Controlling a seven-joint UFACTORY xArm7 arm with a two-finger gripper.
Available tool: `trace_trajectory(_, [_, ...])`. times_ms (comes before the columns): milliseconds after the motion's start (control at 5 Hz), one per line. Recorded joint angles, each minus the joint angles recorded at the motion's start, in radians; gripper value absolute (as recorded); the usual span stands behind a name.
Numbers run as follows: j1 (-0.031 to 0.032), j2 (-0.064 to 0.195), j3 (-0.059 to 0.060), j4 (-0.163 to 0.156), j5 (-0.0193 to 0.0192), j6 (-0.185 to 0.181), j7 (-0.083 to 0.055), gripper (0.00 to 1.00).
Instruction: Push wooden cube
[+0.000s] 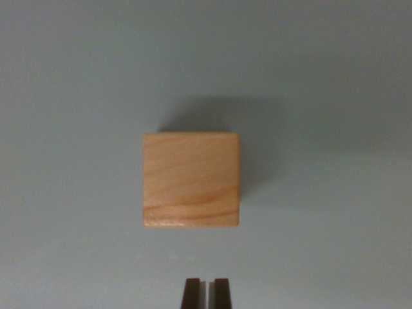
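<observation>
A light wooden cube (pixel 191 179) with visible grain rests on a plain pale grey surface, near the middle of the wrist view. My gripper (pixel 206 293) shows only as two dark fingertips at the bottom edge, pressed close together with a thin slit between them, so it is shut and holds nothing. The fingertips sit just below the cube's near face, apart from it by a strip of bare surface.
The grey surface (pixel 335 77) fills the whole view around the cube. A soft shadow (pixel 219 112) falls behind the cube and to its right.
</observation>
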State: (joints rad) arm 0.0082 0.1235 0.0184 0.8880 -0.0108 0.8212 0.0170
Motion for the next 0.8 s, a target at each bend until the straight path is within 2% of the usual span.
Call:
trace_trajectory(200, [0.0000,0.000,0.000,0.000,0.0000,0.000,0.000,0.00])
trace_trajectory(400, [0.0010,0.005,0.001,-0.033,-0.0022,-0.036,-0.001,0.00])
trace_trajectory(600, [0.0010,0.005,0.001,-0.033,-0.0022,-0.036,-0.001,0.00])
trace_trajectory(800, [0.0019,0.010,0.002,-0.065,-0.0042,-0.069,-0.002,0.00])
